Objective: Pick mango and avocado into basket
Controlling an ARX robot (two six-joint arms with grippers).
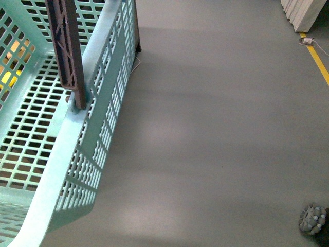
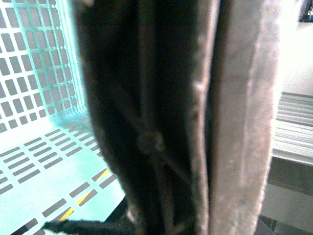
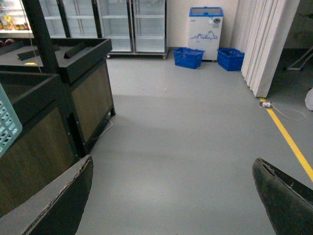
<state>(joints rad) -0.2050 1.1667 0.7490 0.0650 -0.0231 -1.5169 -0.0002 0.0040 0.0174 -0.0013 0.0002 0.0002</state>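
Observation:
The light teal basket point(image 1: 77, 154) fills the left of the front view, hanging over the grey floor, with its brown handle point(image 1: 67, 46) standing up. In the left wrist view that handle point(image 2: 239, 122) is pressed right up to the camera, with the slotted basket wall point(image 2: 34, 63) behind it. My left gripper is shut on the handle; its fingers cannot be told apart from the dark blur. My right gripper point(image 3: 171, 200) is open over bare floor, with nothing between its fingers point(image 3: 58, 205). No fruit lies on the basket floor that shows. The mango and the avocado are out of view.
Dark wooden display stands point(image 3: 73, 83) rise to one side in the right wrist view. Glass fridges point(image 3: 132, 24), a white freezer point(image 3: 205, 29) and two blue baskets point(image 3: 188, 56) line the far wall. A yellow floor line point(image 1: 318, 62) and white curtain point(image 3: 266, 44) edge the floor.

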